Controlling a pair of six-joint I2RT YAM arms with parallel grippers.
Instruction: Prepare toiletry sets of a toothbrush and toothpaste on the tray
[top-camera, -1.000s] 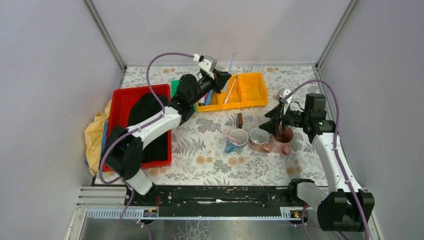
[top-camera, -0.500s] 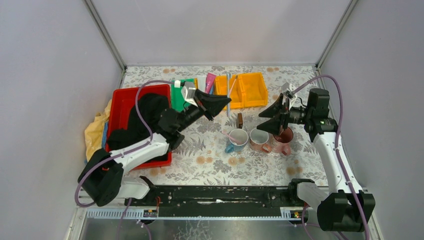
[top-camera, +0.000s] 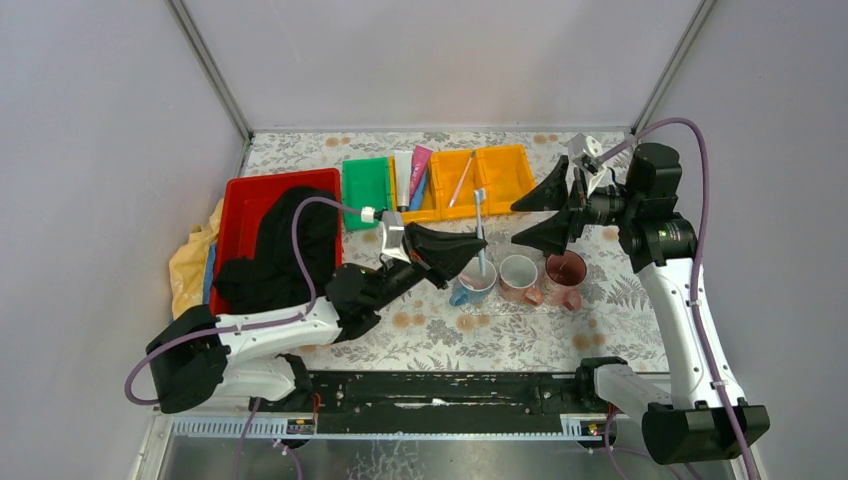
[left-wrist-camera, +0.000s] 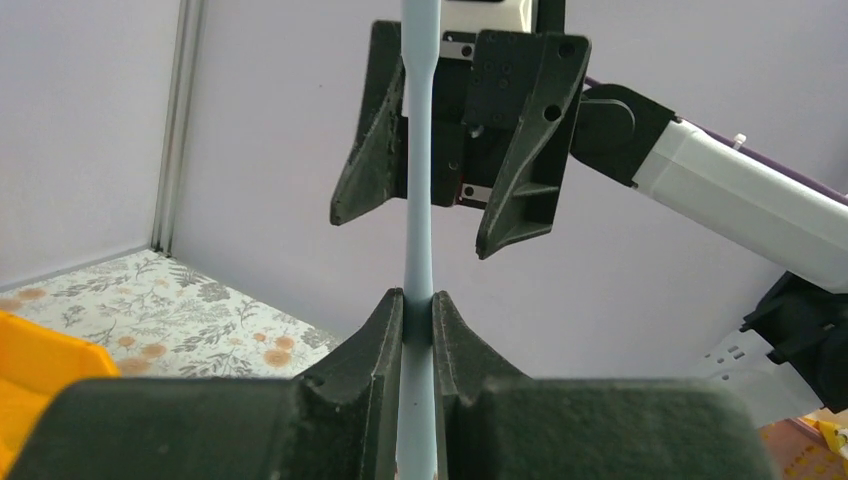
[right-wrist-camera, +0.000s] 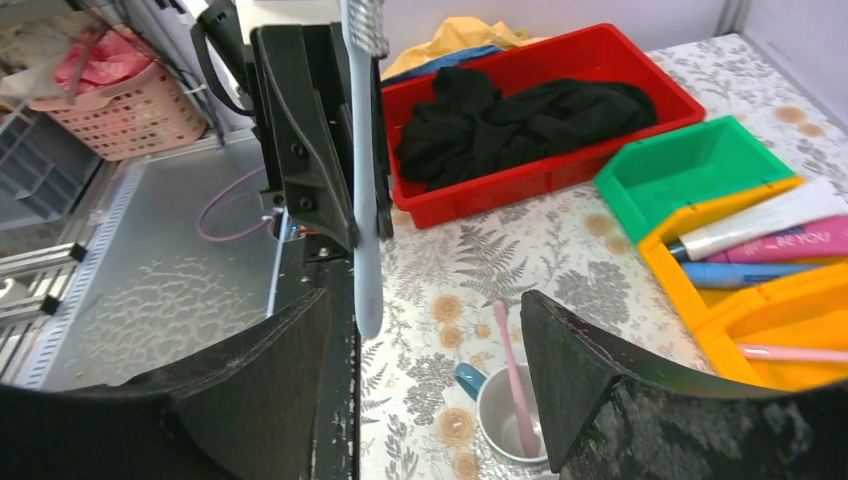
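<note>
Floral-print table cloth (top-camera: 420, 330), matte and leaf-patterned, lies between plain grey walls.

1. Left gripper (left-wrist-camera: 418, 310): the jaws stand narrow, clamped on the slim, smooth handle of the light blue toothbrush (left-wrist-camera: 417, 200). The toothbrush stands upright with its bristle head at the top. In the top view its lower end lies at the rim of the blue mug (top-camera: 473, 277); whether it enters the mug cannot be told.
2. Right gripper (top-camera: 518, 223): the wedge-shaped black jaws are spread wide, raised at 1 o'clock of the mugs and facing the left gripper.
3. Mugs: the blue mug, pink mug (top-camera: 518, 275) and dark red mug (top-camera: 566, 270) stand in a row, rims up. A pink toothbrush (right-wrist-camera: 514, 360) leans inside the blue mug.
4. At 12 o'clock of the mugs, glossy rectangular orange bins (top-camera: 500, 165) hold the whitish-pink toothbrush (top-camera: 462, 180). The flat white tube (top-camera: 402, 180), magenta tube (top-camera: 420, 165) and blue tube (right-wrist-camera: 760, 272) lie side by side in the 9 o'clock compartment.
5. At 9 o'clock of the bins sit a green bin (top-camera: 365, 180) and a red tray (top-camera: 240, 200) with crumpled black cloth (top-camera: 285, 240).
</note>
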